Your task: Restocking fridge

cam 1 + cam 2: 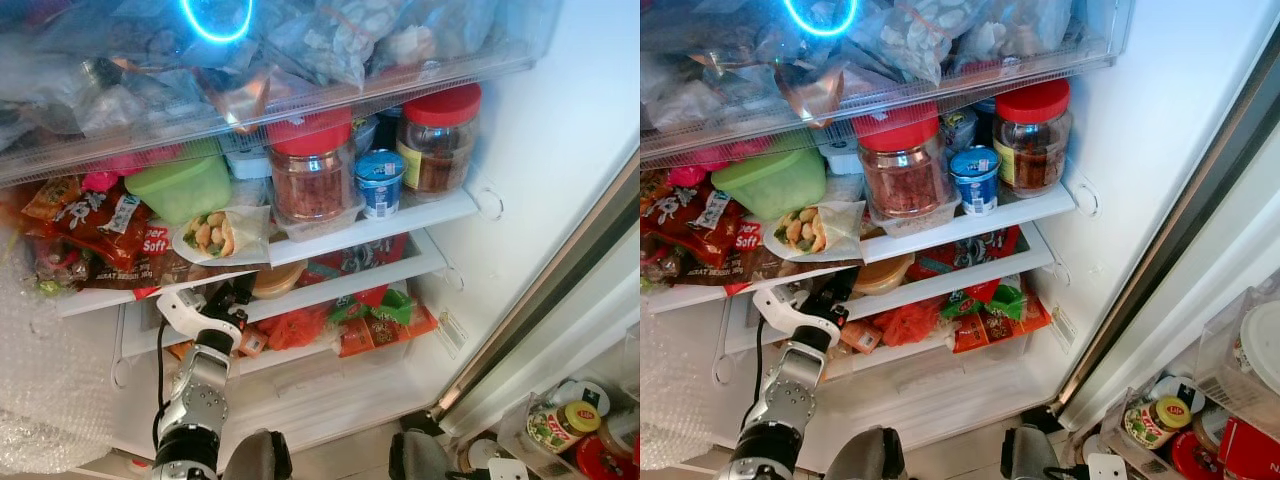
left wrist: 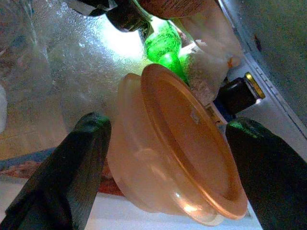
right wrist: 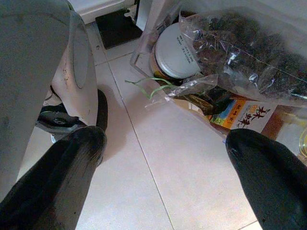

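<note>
Container: orange-lidded tub (image 2: 177,148) on middle fridge shelf (image 1: 350,290), lid plane tilted, lying straight ahead between the fingertips | left gripper (image 1: 232,300): fingers spread wide either side, nothing held | right gripper (image 3: 163,182): open, empty, over floor tiles (image 3: 158,158) | judgement: left arm nearer.

Bright white fridge interior wall (image 1: 560,130) fills upper right of frame, w/ grey metal door edge (image 1: 560,290) running diagonally below. Pale square floor tiles (image 3: 158,163) w/ thin grout lines; daylight-lit, soft shadows.
</note>
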Robot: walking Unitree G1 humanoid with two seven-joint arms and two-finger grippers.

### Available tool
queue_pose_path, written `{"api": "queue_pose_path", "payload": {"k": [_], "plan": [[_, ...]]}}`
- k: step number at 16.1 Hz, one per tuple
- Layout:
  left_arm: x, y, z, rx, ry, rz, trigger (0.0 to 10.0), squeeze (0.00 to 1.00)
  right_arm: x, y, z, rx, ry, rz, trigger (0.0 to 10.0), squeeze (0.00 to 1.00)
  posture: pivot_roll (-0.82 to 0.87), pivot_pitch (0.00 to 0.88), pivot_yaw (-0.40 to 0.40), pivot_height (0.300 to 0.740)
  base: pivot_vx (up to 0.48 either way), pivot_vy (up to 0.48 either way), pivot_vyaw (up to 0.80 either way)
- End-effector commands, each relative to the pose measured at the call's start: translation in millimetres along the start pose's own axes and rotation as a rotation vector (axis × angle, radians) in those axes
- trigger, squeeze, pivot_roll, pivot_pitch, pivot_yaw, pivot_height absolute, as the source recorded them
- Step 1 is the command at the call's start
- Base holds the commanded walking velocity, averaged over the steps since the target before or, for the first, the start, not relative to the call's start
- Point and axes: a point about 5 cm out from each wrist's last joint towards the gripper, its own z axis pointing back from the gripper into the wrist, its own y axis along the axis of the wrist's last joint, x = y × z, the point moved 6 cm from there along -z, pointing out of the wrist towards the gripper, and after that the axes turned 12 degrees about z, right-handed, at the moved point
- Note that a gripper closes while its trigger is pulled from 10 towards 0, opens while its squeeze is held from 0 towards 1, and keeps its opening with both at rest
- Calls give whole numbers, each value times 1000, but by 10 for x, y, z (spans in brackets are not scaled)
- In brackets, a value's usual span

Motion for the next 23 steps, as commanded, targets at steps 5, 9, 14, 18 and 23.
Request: {"api": "queue_pose_path", "payload": {"k": [5, 9, 14, 18, 23], "plan": [[157, -34, 118, -60, -55, -44, 10000, 0, -160, 1, 6, 1, 43, 3, 10000, 0, -29, 70, 100, 638, 0, 0, 0], [172, -65, 201, -101, -35, -41, 10000, 0, -160, 3, 6, 1, 42, 3, 10000, 0, -28, 71, 101, 638, 0, 0, 0], [238, -250, 89, -178, -43, -18, 10000, 0, -166, 12, 4, 3, 43, 6, 10000, 0, -37, 67, 107, 638, 0, 0, 0], [309, -482, -86, -253, -53, 9, 10000, 0, -160, 7, 5, 1, 33, -4, 10000, 0, -60, 66, 115, 638, 0, 0, 0], [347, -555, -104, -280, -78, -7, 10000, 0, -161, -3, 7, -1, 31, -10, 10000, 0, -67, 59, 120, 638, 0, 0, 0]]}}
